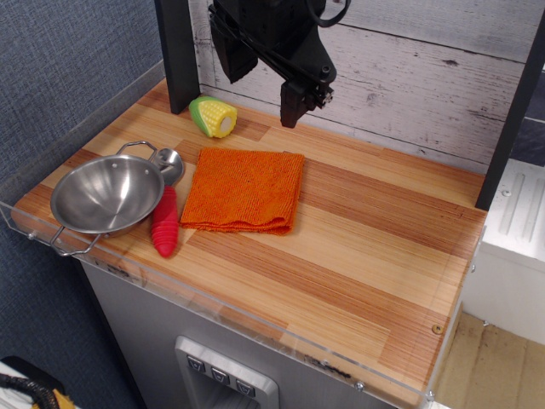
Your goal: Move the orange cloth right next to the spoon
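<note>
The orange cloth [245, 189] lies flat and doubled on the wooden counter, left of the middle. The spoon [164, 223] lies just left of it, its red ribbed handle close to the cloth's lower left edge and its round metal head [168, 159] by the bowl. My gripper [262, 92] hangs high at the back above the cloth's far edge, open and empty, with its black fingers [292, 109] spread apart and well clear of the cloth.
A steel bowl with wire handles [106, 194] sits at the left front, partly over the spoon. A toy corn cob [213, 116] lies at the back left beside a black post [177, 51]. A clear acrylic rim [281, 341] runs along the counter's edges.
</note>
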Action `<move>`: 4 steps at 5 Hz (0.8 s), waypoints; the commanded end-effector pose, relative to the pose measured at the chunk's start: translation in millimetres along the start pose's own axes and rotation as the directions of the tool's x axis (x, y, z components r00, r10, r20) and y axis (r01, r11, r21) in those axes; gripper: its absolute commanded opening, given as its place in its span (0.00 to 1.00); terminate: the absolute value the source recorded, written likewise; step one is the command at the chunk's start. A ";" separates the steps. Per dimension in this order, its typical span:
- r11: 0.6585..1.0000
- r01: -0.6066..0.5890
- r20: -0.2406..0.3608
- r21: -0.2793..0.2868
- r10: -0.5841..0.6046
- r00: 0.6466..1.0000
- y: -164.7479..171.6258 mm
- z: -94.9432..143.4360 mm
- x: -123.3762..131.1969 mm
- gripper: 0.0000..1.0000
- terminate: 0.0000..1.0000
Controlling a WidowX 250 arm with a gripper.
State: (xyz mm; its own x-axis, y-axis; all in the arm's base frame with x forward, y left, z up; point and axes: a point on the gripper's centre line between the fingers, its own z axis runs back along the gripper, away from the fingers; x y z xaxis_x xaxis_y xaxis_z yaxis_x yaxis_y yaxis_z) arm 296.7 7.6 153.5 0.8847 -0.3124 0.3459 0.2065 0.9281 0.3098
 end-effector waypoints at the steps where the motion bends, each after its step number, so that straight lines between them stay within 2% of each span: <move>1: 1.000 -0.006 0.039 0.011 0.005 0.999 0.6 11.6 -2.3 1.00 0.00; 3: 1.000 -0.006 0.039 0.011 0.005 0.999 0.6 11.6 -2.3 1.00 0.00; 4: 1.000 -0.006 0.039 0.011 0.005 0.999 0.6 11.6 -2.3 1.00 1.00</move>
